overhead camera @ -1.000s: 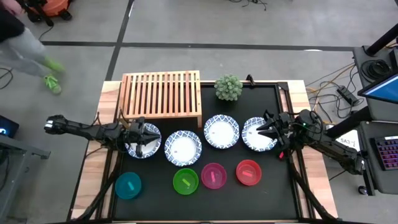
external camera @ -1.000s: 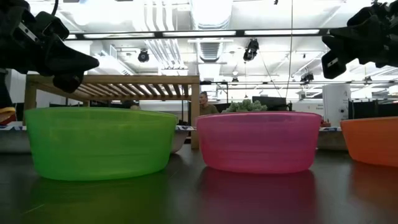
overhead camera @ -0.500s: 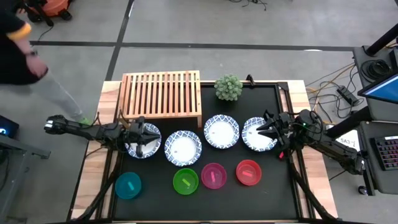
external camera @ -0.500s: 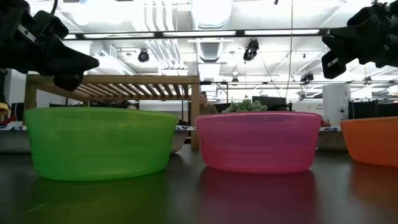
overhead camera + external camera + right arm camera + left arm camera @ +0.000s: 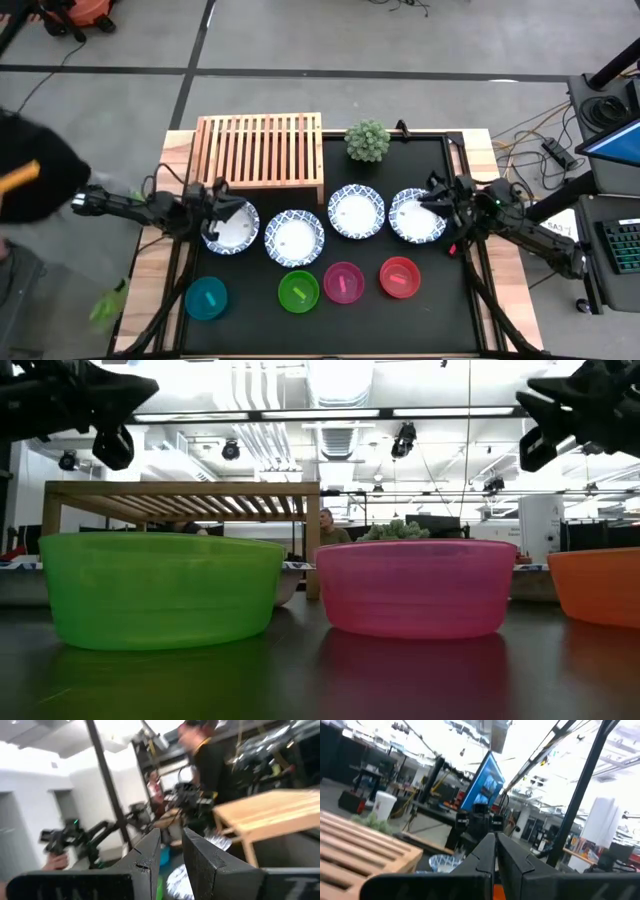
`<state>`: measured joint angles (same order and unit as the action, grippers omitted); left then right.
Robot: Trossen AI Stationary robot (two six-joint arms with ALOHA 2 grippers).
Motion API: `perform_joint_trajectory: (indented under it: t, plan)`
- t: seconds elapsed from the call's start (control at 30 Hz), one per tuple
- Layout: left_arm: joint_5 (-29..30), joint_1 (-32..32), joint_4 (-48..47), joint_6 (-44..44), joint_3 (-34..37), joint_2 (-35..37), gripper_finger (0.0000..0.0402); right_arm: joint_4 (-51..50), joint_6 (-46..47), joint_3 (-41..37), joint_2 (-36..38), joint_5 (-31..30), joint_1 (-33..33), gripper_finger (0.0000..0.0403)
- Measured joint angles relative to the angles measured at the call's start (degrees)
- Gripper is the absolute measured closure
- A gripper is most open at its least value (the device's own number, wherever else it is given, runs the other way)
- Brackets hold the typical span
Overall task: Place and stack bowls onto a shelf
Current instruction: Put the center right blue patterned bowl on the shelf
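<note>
Shelf (image 5: 259,150), low light-wood slatted rack, at back-left of black mat (image 5: 330,260), nothing on it. Four white blue-rimmed bowls in row in front of shelf: (image 5: 232,226), (image 5: 294,238), (image 5: 357,211), (image 5: 417,216). Four plain plastic bowls nearer front edge: teal (image 5: 207,298), green (image 5: 298,291), pink (image 5: 344,283), red (image 5: 399,277). Left gripper (image 5: 216,200) above first patterned bowl by shelf's front-left corner, fingers pressed together, holding nothing. Right gripper (image 5: 436,195) over last patterned bowl, far from shelf, fingers slightly apart, nothing visible between them. Green potted plant (image 5: 367,141) beside shelf.

Four blue-rimmed white bowls (image 5: 294,238) sit upright in a row; teal, green, pink, red bowls (image 5: 343,282) line up nearer; wooden shelf (image 5: 259,150) stands bare.
</note>
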<state>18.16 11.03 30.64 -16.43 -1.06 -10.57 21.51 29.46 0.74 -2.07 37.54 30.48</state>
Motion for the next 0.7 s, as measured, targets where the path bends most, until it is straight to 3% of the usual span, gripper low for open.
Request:
perform_joint_trajectory:
  t: [0.23, 0.43, 0.57, 0.7]
  plan:
    - [0.5, 0.0, 1.0, -0.4, 0.0, 0.0, 0.0402, 0.0, -0.9, 3.3, -3.3, -6.4, -0.9, 0.0332]
    - [1.0, 0.0, 3.8, 3.3, -1.5, 0.0, 0.0402, 0.1, -2.5, 8.6, -12.3, -9.0, -0.9, 0.0332]
    - [0.9, 0.0, -4.5, 9.1, -7.6, -0.4, 0.0402, -0.1, -5.0, 13.2, -20.7, -9.2, -0.9, 0.0332]
    - [1.0, 0.0, -21.4, 12.8, -15.9, -1.3, 0.0402, -0.2, -7.2, 17.8, -28.8, -9.1, -1.0, 0.0332]
